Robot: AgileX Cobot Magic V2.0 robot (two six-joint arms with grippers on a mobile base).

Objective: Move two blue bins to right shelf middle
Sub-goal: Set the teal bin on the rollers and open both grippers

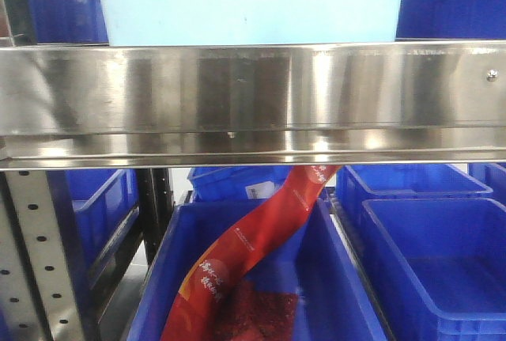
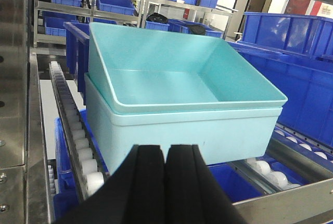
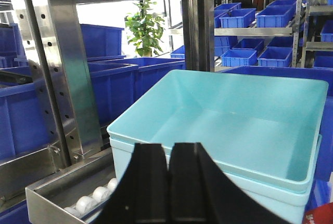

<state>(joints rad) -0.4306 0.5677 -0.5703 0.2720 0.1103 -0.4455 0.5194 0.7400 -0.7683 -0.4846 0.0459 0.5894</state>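
Observation:
Two pale cyan bins sit nested, one inside the other, on the roller tracks of the steel shelf level. In the front view the lower bin [image 1: 253, 5] shows just above the shelf's tall shiny front lip [image 1: 253, 100]. In the left wrist view the stacked bins [image 2: 182, 94] stand right in front of my left gripper [image 2: 166, 151], which is shut and empty, close to the bin's near wall. In the right wrist view the bins [image 3: 234, 125] lie just beyond my right gripper [image 3: 169, 148], also shut and empty, at the near corner.
Darker royal-blue bins [image 1: 431, 254] fill the level below and the neighbouring racks [image 3: 104, 89]. A red printed bag [image 1: 253, 254] hangs into a royal-blue bin on the level below. Grey perforated uprights [image 3: 57, 63] stand left of the bins. White rollers [image 2: 73, 130] run along the shelf.

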